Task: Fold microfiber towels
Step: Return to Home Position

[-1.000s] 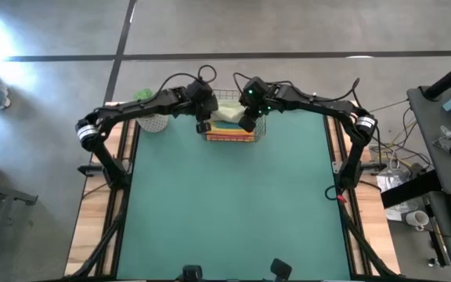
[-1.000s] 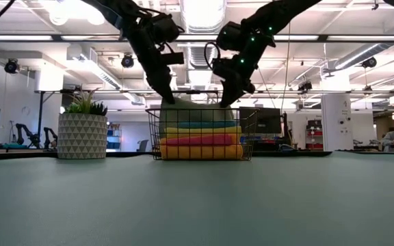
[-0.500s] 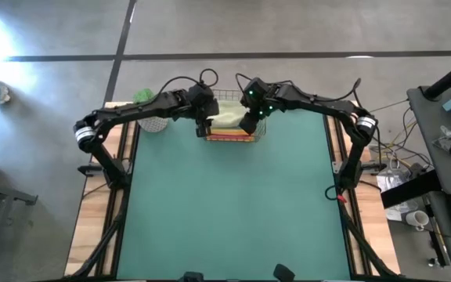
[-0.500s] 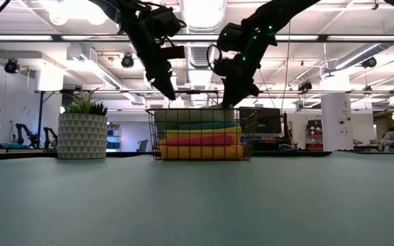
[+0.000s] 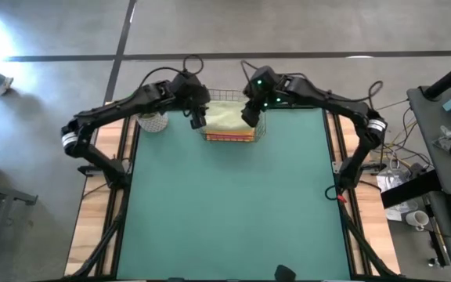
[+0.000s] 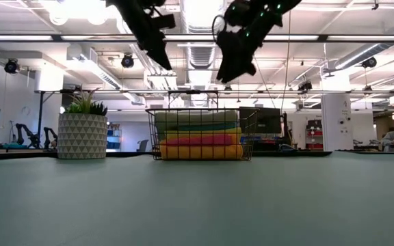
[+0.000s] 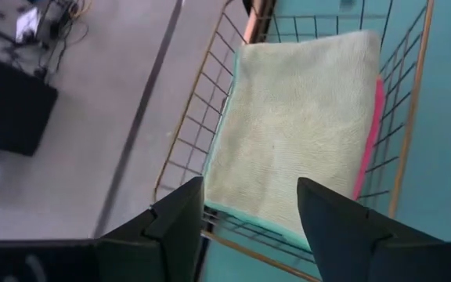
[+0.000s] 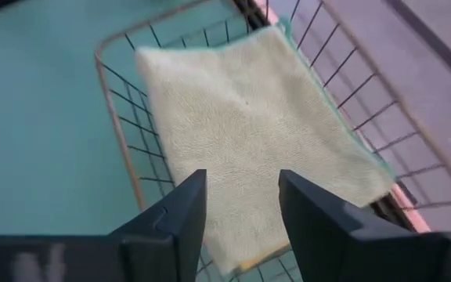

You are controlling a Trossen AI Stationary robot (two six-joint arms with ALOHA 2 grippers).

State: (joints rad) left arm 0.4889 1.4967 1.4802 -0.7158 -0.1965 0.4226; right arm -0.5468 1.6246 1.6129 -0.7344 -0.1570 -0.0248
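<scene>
From above, the sage towel (image 5: 228, 117) hides nearly the whole stack in the wire basket (image 5: 260, 133); we see only thin strips of the orange and pink towels (image 5: 229, 138) at its near side. In the left wrist view the pink towel (image 7: 378, 129) and the teal towel (image 7: 245, 217) show as bare edges beneath it. The low view's top edge cuts off both arms just above the left tool (image 6: 163, 60) and the right tool (image 6: 224, 72). There we cannot tell the orange towels apart.
</scene>
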